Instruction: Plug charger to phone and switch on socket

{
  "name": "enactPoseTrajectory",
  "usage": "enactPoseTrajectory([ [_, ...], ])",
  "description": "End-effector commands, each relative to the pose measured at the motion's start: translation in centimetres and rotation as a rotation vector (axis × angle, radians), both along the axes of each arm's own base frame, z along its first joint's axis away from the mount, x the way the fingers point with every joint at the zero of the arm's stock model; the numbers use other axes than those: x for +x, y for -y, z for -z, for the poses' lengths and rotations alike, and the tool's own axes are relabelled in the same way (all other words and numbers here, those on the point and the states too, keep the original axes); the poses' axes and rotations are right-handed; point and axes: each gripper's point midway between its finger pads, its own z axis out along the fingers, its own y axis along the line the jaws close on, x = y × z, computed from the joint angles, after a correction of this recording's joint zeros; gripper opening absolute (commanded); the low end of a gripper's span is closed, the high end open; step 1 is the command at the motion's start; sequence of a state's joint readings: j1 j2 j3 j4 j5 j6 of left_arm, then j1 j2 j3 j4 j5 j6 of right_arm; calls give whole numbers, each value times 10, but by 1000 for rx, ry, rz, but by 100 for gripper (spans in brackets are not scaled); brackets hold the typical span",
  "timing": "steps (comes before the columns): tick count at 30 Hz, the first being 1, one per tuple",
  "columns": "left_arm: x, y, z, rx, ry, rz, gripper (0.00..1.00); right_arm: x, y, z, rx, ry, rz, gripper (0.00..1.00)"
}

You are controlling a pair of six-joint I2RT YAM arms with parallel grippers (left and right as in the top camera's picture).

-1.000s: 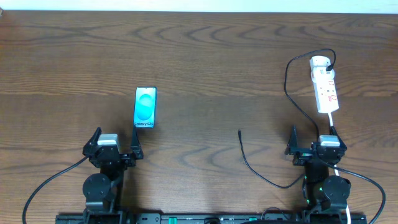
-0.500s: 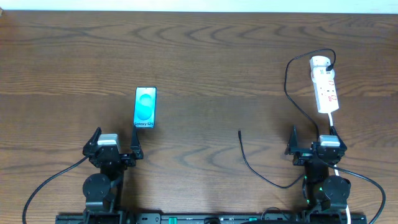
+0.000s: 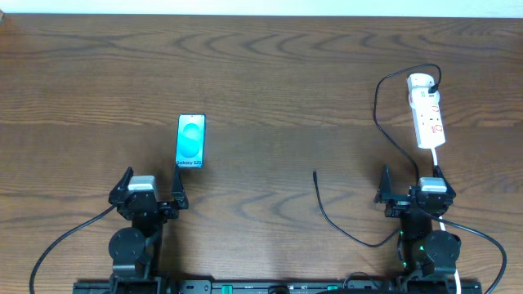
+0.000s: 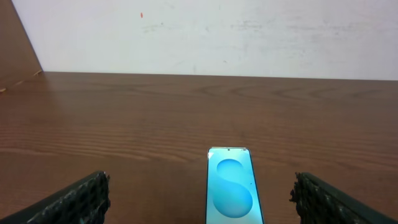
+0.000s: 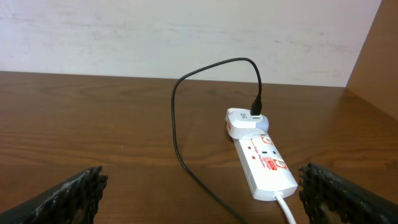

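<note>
**Fingers spread on both grippers, nothing in hand, task barely begun**

Fingers (image 4: 74, 199) of the left gripper (image 3: 153, 175) stand wide apart and empty at the lower left of the overhead view. Those of the right gripper (image 3: 411, 173), at the lower right, are just as widely parted and hold nothing.

Nearest the arms, the connector tip (image 3: 315, 174) of the charger cable (image 5: 173, 124) lies loose on the wooden table (image 3: 270, 65). It sits at lower centre, closer to the right gripper and well apart from the phone (image 3: 190, 140).

The phone lies flat and screen up just beyond the left gripper. In the left wrist view it is right of centre between the fingers, with a short edge facing them.

Farthest off, at the upper right, the power strip (image 3: 428, 114) lies lengthwise away from the right gripper. The black cable arcs up and down into a white adapter (image 5: 242, 121) seated at the strip's far end. Red marks show on the strip, but whether its switch is on cannot be read.

As I judge it, only the mains end of the charger is in place. Picking up the tip, seating it in the phone and pressing the switch all remain to be done.
</note>
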State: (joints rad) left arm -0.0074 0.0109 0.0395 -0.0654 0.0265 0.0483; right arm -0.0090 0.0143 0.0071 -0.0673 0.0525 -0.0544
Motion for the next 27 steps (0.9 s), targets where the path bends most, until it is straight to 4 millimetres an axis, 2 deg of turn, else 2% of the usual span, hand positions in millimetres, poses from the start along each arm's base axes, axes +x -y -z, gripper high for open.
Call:
enactPoseTrajectory([
  [1, 0, -3, 17, 1, -38, -17, 94, 0, 2, 0, 15, 4, 10, 99],
  [4, 0, -8, 13, 6, -23, -47, 95, 0, 2, 0, 15, 4, 10, 99],
  [7, 2, -3, 7, -15, 1, -15, 94, 0, 2, 0, 15, 4, 10, 99],
  [12, -1, 2, -31, -91, 92, 7, 94, 0, 2, 0, 15, 4, 10, 99],
  [16, -6, 2, -67, -71, 52, 7, 94, 0, 2, 0, 15, 4, 10, 99],
  [20, 6, 2, -110, -55, -79, 5, 94, 0, 2, 0, 15, 4, 10, 99],
  [24, 35, 3, -144, -56, -311, 3, 94, 0, 2, 0, 15, 4, 10, 99],
  [27, 64, 6, -161, -63, -601, 12, 94, 0, 2, 0, 15, 4, 10, 99],
])
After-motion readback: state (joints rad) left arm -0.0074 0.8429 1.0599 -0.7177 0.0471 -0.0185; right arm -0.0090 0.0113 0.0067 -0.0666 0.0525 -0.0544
